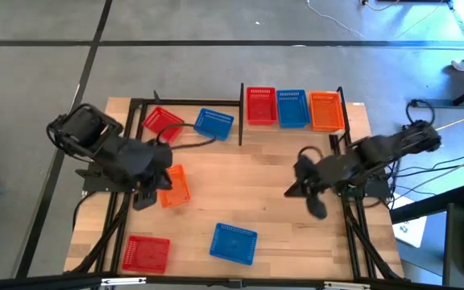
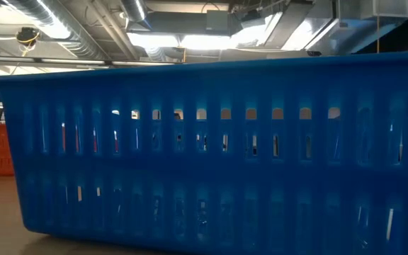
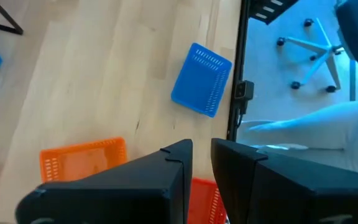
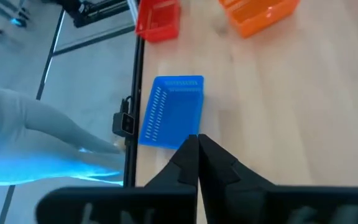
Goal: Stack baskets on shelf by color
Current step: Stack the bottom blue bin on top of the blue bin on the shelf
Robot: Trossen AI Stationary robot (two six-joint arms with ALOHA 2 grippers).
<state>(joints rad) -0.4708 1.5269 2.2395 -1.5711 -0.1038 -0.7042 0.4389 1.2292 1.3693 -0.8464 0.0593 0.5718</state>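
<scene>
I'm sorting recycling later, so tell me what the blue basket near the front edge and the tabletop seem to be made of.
The blue basket looks like moulded plastic: uniform colour, thin slotted walls and a slight sheen in the low view. The tabletop looks like pale wood or wood laminate with a smooth matte finish: grain streaks and plank seams show, though solid or veneer cannot be told.

The right gripper (image 4: 197,144) is showing with its dark jaws pressed together, tips meeting over the pale wooden table (image 4: 291,106). Just past the tips a blue basket (image 4: 171,112) is lying flat near the table's edge, beside a black metal post (image 4: 134,93) that is running along that edge. Farther off, a red basket (image 4: 158,18) is sitting by the same post, and an orange basket (image 4: 258,14) is resting well apart from it. Grey floor (image 4: 42,81) is showing beyond the edge.
</scene>
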